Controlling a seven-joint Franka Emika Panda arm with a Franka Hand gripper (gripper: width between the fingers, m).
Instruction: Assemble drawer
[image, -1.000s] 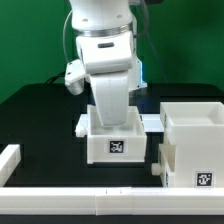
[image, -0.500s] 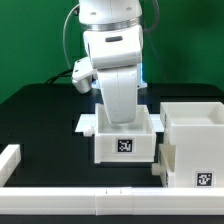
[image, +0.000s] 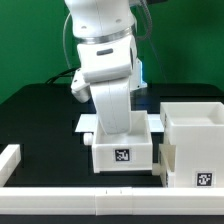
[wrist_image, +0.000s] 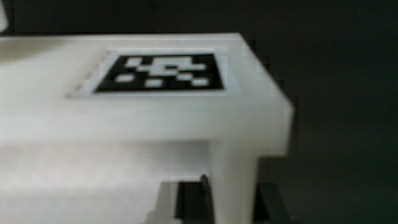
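Observation:
A small white open box (image: 122, 152) with a black marker tag on its front sits under the arm, its side close to a larger white open box (image: 190, 145) at the exterior view's right. My gripper (image: 117, 128) reaches down into the small box, and its fingertips are hidden there. In the wrist view the gripper (wrist_image: 237, 205) is shut on a wall of the small box (wrist_image: 160, 110), with a dark finger (wrist_image: 189, 202) on each side of the wall. The tag (wrist_image: 164, 73) shows on the box's face.
A white rail (image: 100, 205) runs along the front edge, with a short white block (image: 9, 158) at the exterior view's left. A flat white board (image: 88, 123) lies behind the small box. The table top is black.
The small box in my gripper has moved toward the exterior view's right, closer to the larger box, and now sits slightly lower and nearer the front.

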